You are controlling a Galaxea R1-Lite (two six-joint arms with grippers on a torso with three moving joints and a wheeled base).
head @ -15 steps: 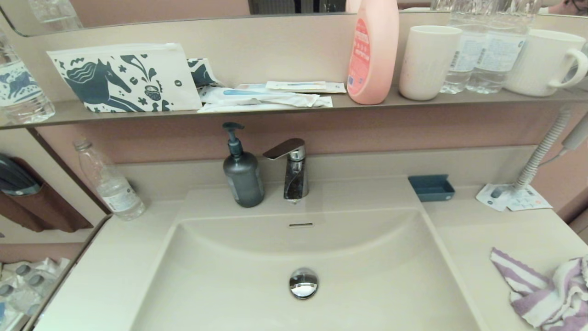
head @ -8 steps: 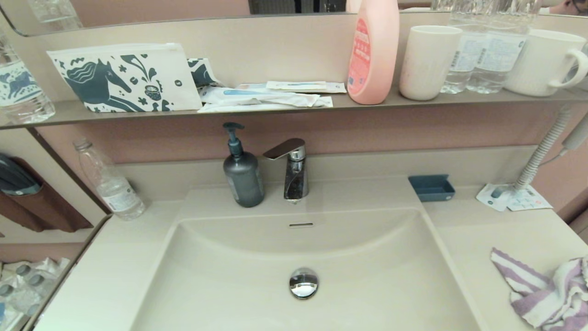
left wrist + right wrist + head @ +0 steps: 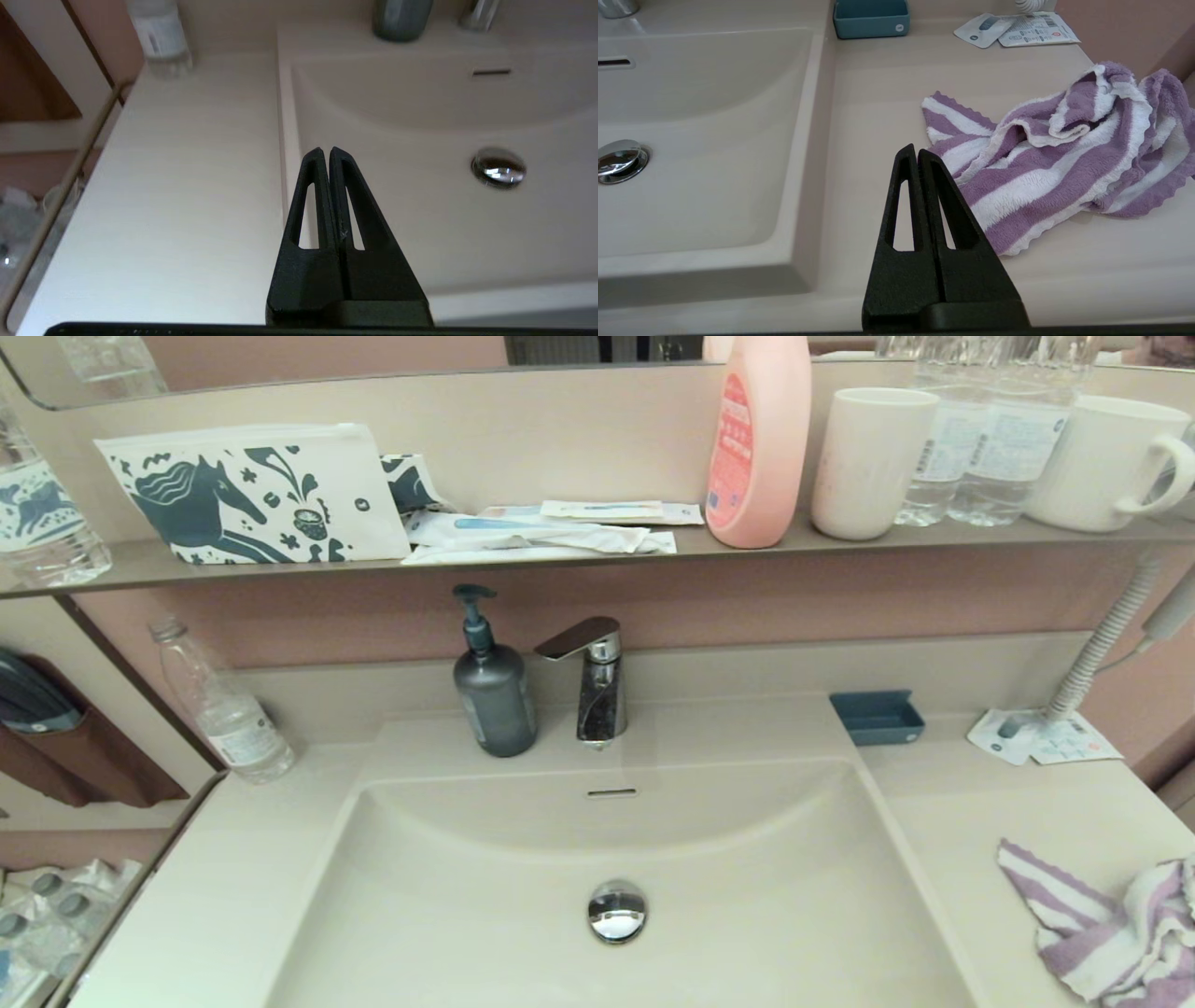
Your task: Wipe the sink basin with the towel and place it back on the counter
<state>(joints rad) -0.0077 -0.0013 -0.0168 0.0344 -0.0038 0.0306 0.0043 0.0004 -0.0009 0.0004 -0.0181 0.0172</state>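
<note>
Towel (image 3: 1111, 929) fabric is lying crumpled on the counter (image 3: 1055, 812) to the right of the sink basin (image 3: 523, 933), well apart from the basin's rim. It is showing broad purple and white stripes in a soft terry pile, with a small scalloped edge running along its border. One flatter corner is stretching out toward the basin, while the rest is bunching up into loose folds and a raised hump farther to the right. In the right wrist view the towel (image 3: 1059, 158) is spreading across the counter (image 3: 878, 116) just beyond the right gripper (image 3: 917, 151), whose two black fingers are pressing together with nothing between them; the tips are hovering near the towel's nearest corner but are not touching it. The left gripper (image 3: 325, 154) is likewise sitting with its fingers closed on nothing, hanging over the left rim of the sink basin (image 3: 420, 107). The basin is looking bare, with the chrome drain plug (image 3: 617, 910) sitting in its floor and the overflow slot (image 3: 611, 792) showing in its back wall. A small blue tray (image 3: 877, 717) is standing on the counter behind the towel, near some paper packets (image 3: 1041, 739).
</note>
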